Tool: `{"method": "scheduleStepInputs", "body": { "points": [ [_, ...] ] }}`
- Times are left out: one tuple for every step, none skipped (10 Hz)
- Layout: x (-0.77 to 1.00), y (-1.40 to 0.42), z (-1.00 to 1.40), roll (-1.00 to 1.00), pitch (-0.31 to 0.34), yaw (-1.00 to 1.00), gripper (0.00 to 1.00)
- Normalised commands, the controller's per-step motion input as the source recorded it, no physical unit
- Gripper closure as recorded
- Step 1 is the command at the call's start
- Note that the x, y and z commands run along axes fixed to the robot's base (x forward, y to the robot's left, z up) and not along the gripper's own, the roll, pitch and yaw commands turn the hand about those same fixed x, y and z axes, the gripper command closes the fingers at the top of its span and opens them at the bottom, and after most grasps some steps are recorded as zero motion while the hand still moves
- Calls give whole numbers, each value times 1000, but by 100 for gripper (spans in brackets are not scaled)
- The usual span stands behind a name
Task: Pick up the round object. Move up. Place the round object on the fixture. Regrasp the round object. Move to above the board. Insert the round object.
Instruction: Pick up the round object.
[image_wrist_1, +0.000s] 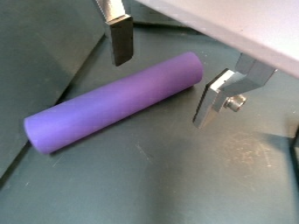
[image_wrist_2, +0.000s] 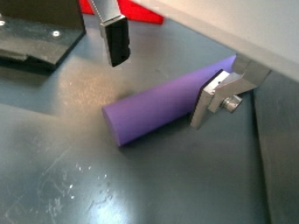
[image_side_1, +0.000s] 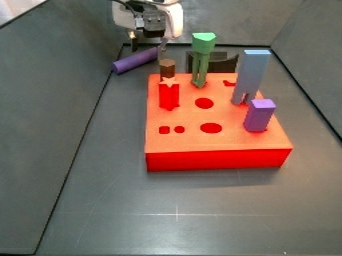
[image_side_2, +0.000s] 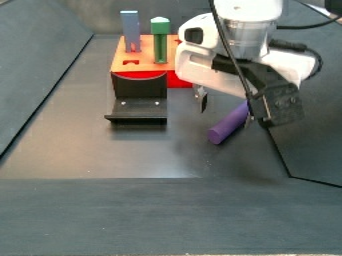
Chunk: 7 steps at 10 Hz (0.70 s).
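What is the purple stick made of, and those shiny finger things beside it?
The round object looks like smooth matte plastic: even purple, no grain, though painted wood is possible. The gripper straddles it on the floor, open; its fingers look like brushed metal, silvery with a screw.

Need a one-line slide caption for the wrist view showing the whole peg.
Open gripper straddling the purple cylinder peg, which lies flat on the dark floor, fingers apart on either side, not yet closed.

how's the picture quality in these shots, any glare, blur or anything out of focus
In both wrist views the purple peg is soft but readable, with pale sheen on the dark floor. In a side view the board is evenly lit; the hand, open over the peg, looms large and washed-out white.
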Motion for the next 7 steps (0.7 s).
{"method": "scheduleStepInputs", "body": {
  "points": [
    [0,209,-371,-363,-194,-163,0],
    [0,200,-374,-347,-207,-149,0],
    [0,191,-377,-343,-210,-154,0],
    [0,180,-383,-337,-209,-149,0],
    [0,163,-357,-317,-211,-131,0],
    [0,66,-311,-214,-139,-60,0],
    [0,34,-269,-183,-146,-34,0]
  ]
}}
